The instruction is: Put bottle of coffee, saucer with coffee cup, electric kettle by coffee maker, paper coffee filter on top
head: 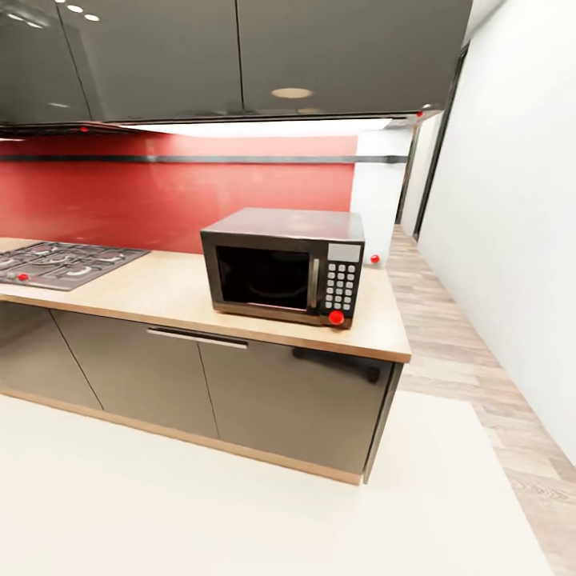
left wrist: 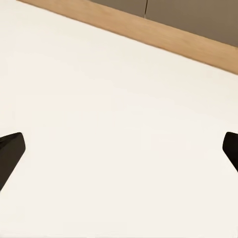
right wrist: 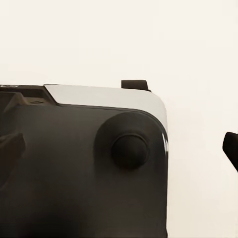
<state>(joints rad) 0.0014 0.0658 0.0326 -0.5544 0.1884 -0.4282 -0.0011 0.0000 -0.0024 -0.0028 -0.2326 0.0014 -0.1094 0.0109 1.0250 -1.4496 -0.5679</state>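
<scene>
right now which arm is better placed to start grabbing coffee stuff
Neither yet. The counter holds a microwave and stovetop. Both grippers, left and right, are open over pale floor; the right looks onto the robot's dark base.

I see wood counter (head: 160, 292) w/ microwave (head: 284, 264) at its right end, gas hob (head: 60, 264) set in left.

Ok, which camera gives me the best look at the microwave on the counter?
The head view: the microwave sits whole on the wooden countertop, door and keypad facing the camera. The left wrist view looks at pale floor and cabinet base; the right wrist view looks at the robot's dark body.
</scene>
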